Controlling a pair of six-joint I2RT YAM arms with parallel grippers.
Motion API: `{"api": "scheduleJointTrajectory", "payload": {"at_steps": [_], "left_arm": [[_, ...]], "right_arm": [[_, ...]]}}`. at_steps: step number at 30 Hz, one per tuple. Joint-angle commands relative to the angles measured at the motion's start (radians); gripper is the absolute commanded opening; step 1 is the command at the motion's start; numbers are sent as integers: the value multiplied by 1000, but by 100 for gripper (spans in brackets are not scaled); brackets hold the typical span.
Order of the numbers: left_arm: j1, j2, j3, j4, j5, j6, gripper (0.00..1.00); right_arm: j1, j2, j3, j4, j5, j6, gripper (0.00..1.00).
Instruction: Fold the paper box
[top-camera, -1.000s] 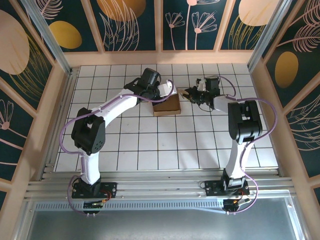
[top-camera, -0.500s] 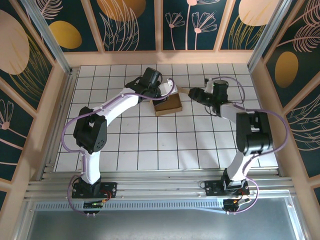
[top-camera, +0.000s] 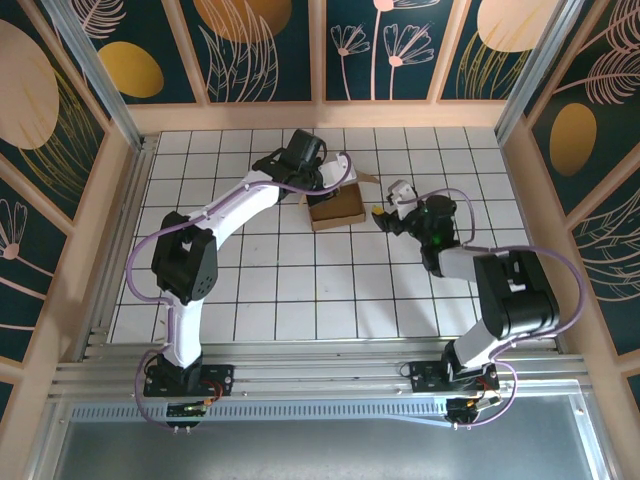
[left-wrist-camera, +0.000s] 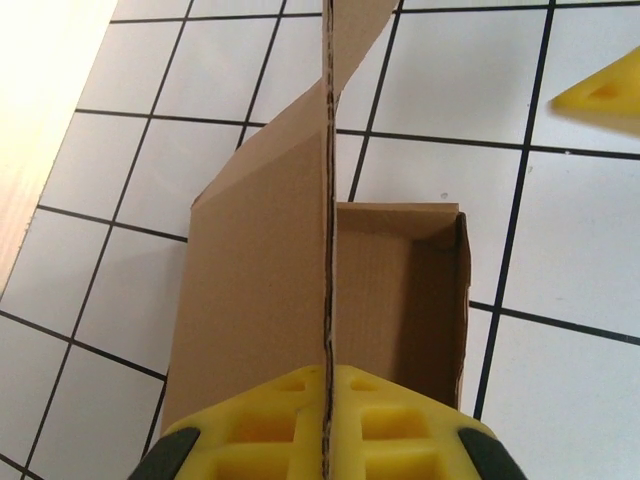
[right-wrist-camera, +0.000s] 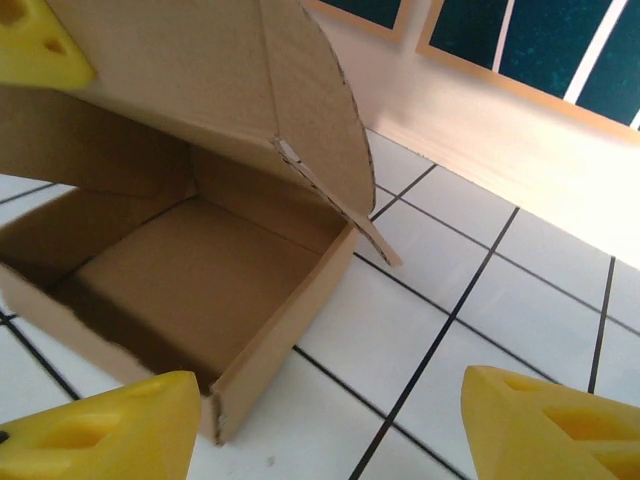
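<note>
1. Your right gripper (top-camera: 384, 213) has pulled back to the right of the paper box (top-camera: 338, 208), jaws wide, empty.
2. Your left gripper (top-camera: 320, 182), at the box's far-left corner, pinches its upright lid (left-wrist-camera: 327, 180).
3. The box opens upward.

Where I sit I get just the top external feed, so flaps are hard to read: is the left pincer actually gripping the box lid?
Observer: Yes; the left pincer is shut on the lid, which stands upright, edge-on.
Operator: Anything inside?
Observer: No, the paper box is open and bare inside.
Operator: And the other arm?
Observer: The right pincer is open, to the right of the box, with nothing between its yellow fingers.
</note>
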Motion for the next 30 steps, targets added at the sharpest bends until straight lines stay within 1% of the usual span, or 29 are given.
{"api": "scheduleJointTrajectory", "payload": {"at_steps": [1, 3, 6, 9, 12, 16, 22, 26, 27, 28, 30], "left_arm": [[-4, 25, 47, -66, 43, 9, 0], [-4, 33, 67, -91, 48, 15, 0], [-4, 53, 103, -131, 49, 21, 0], [-3, 71, 137, -159, 48, 25, 0], [-4, 76, 154, -174, 49, 30, 0], [-3, 74, 176, -192, 62, 35, 0], [5, 84, 210, -211, 103, 34, 0], [10, 97, 224, -218, 103, 23, 0], [9, 100, 226, -218, 99, 17, 0], [9, 104, 228, -216, 96, 11, 0], [11, 114, 236, -210, 97, -15, 0]], "right_arm": [[-15, 62, 57, 119, -37, -118, 69], [-30, 105, 79, 146, -89, -131, 67], [-40, 165, 116, 175, -131, -144, 63], [-44, 214, 196, 75, -163, -161, 58], [-49, 251, 233, 51, -185, -156, 54], [-53, 289, 281, -3, -193, -160, 45], [-54, 337, 374, -133, -234, -170, 42], [-54, 358, 435, -219, -263, -121, 32], [-50, 360, 450, -260, -267, -130, 28], [-43, 356, 456, -285, -255, -135, 25], [-30, 343, 466, -323, -224, -131, 23]]}}
